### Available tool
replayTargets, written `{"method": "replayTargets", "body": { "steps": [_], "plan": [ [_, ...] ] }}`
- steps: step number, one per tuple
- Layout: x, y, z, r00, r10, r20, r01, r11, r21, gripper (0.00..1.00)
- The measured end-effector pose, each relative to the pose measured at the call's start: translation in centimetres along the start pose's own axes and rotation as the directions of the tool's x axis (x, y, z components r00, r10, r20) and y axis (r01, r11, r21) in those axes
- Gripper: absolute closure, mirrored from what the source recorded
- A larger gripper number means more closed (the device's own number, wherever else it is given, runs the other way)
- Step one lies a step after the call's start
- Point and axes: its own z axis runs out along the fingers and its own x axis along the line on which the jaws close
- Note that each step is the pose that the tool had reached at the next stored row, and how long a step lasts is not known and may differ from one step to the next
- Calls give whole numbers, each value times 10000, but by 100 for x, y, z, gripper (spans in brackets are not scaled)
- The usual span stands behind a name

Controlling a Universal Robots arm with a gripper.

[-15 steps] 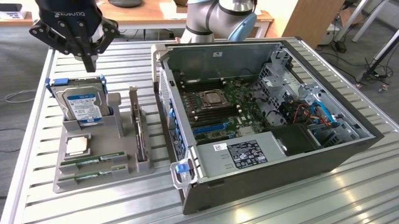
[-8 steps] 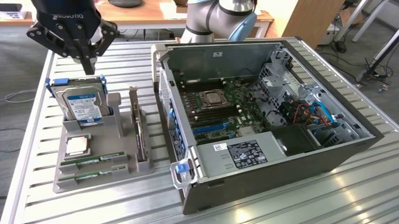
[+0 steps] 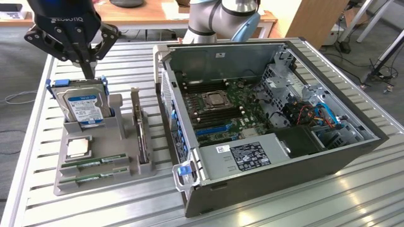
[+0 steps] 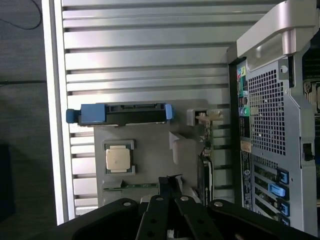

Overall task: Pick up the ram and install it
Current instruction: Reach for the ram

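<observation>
- The tool (image 3: 88,72) hangs above the middle of the holder (image 3: 126,172), between the drive (image 3: 82,105) and the ram, and touches nothing.
- Its two fingers (image 4: 163,189) are pressed together at the tips with nothing between them (in the wrist view they meet in one dark wedge).
- The ram (image 3: 94,161) stands on its long edge in a slot near the holder's front edge.
- A second stick (image 3: 92,178) stands in the next slot, just beside it and nearer the edge.
- In the wrist view a green strip of ram shows just beside the fingers.
- The processor (image 3: 78,147) sits in a square recess between the drive and the ram.
- The drive stands upright in a blue-handled caddy.
- A card (image 3: 143,137) stands on edge along the holder's side nearest the case (image 3: 328,146).
- The case lies on its side on the tabletop (image 3: 296,208), open, at the exterior view's right of the holder, with its board (image 3: 227,109) exposed.
- The arm (image 3: 221,19) rises behind the case.
</observation>
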Motion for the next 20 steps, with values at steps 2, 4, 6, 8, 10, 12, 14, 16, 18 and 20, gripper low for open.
{"method": "replayTargets", "body": {
  "steps": [2,4,6,8,10,12,14,16,18,20],
  "plan": [
    [2,-22,0,10000,0,1,0,10000,-1,89],
    [4,-43,-2,10000,1,1,-1,10000,0,89],
    [6,-65,-3,10000,0,1,0,10000,0,89],
    [8,-89,-4,10000,0,1,0,10000,-1,89],
    [10,-112,-5,10000,0,1,0,10000,0,89],
    [12,-134,-7,10000,1,0,-1,10000,0,89],
    [14,-157,-7,10000,1,1,-1,10000,0,89],
    [15,-179,-8,10000,0,1,0,10000,0,89],
    [17,-199,-9,10000,0,1,0,10000,0,89],
    [18,-219,-10,10000,1,0,-1,10000,1,89]
  ]
}}
